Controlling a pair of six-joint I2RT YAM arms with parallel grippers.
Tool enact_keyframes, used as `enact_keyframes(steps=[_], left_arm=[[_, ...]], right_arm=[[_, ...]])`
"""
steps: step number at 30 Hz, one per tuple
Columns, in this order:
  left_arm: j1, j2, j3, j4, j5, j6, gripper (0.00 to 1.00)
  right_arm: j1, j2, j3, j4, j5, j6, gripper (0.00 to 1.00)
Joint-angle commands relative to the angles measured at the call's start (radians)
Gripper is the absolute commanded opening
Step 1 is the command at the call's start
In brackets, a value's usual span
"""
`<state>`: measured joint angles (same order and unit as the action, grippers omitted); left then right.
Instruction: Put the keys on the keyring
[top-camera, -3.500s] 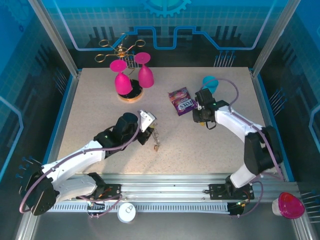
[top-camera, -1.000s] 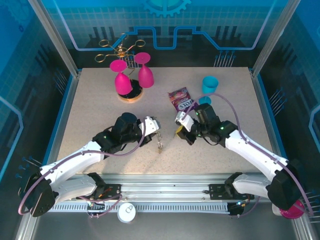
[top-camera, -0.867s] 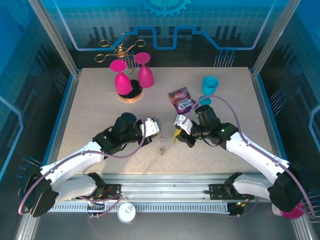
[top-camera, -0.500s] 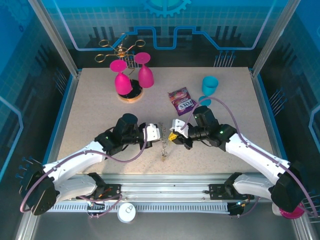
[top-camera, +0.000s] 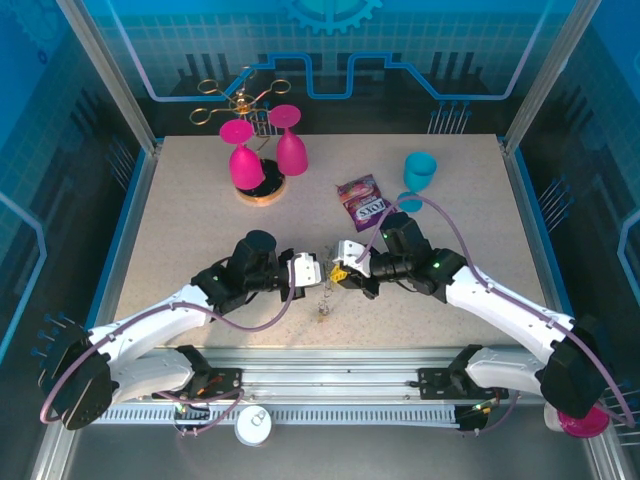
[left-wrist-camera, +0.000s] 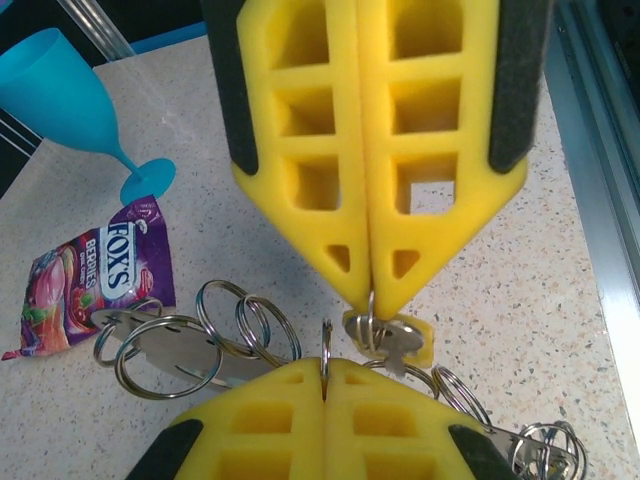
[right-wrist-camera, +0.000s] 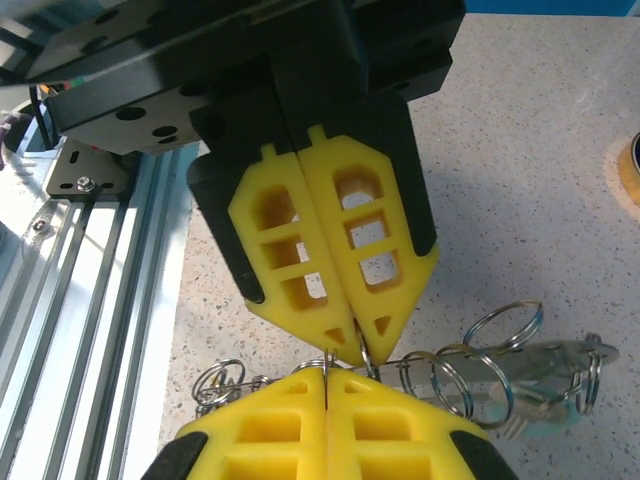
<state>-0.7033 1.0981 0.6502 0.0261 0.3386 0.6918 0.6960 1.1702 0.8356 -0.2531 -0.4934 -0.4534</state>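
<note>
Over the table's front middle my two grippers meet tip to tip. The left gripper (top-camera: 311, 271) is shut on a thin metal ring of the keyring (top-camera: 323, 306), whose chain and rings dangle above the tabletop. In the left wrist view my left gripper (left-wrist-camera: 325, 368) pinches that ring edge-on. The right gripper (left-wrist-camera: 370, 298) comes from above, shut on the split ring of a yellow-headed key (left-wrist-camera: 398, 338). More rings and a flat metal tag (left-wrist-camera: 180, 352) lie to the left. In the right wrist view the right gripper (right-wrist-camera: 327, 375) and the left gripper (right-wrist-camera: 360, 338) almost touch.
Two pink goblets (top-camera: 265, 150) hang on a gold rack at the back left. A purple candy packet (top-camera: 363, 200) and a blue goblet (top-camera: 418, 170) sit behind the right arm. An aluminium rail (top-camera: 330, 362) runs along the near edge.
The right gripper has carried the yellow key leftward and the left gripper has shifted right and nearer, so their tips now meet. The left stayed shut and the right has closed.
</note>
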Motion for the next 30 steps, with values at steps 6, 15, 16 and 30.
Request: enact_keyframes(steps=[6, 15, 16, 30], left_arm=[[-0.01, -0.015, -0.004, 0.044, 0.034, 0.025, 0.0], [-0.033, -0.03, -0.031, 0.107, -0.046, 0.061, 0.0], [-0.038, -0.028, -0.032, 0.109, -0.06, 0.072, 0.0], [-0.095, -0.036, -0.112, 0.281, -0.247, 0.225, 0.0]], right_arm=[[0.018, 0.017, 0.013, 0.053, 0.122, 0.032, 0.0], [0.017, 0.052, 0.037, 0.065, 0.285, 0.189, 0.0], [0.017, 0.053, 0.038, 0.072, 0.284, 0.21, 0.0], [0.006, 0.101, 0.13, 0.008, 0.222, 0.365, 0.0]])
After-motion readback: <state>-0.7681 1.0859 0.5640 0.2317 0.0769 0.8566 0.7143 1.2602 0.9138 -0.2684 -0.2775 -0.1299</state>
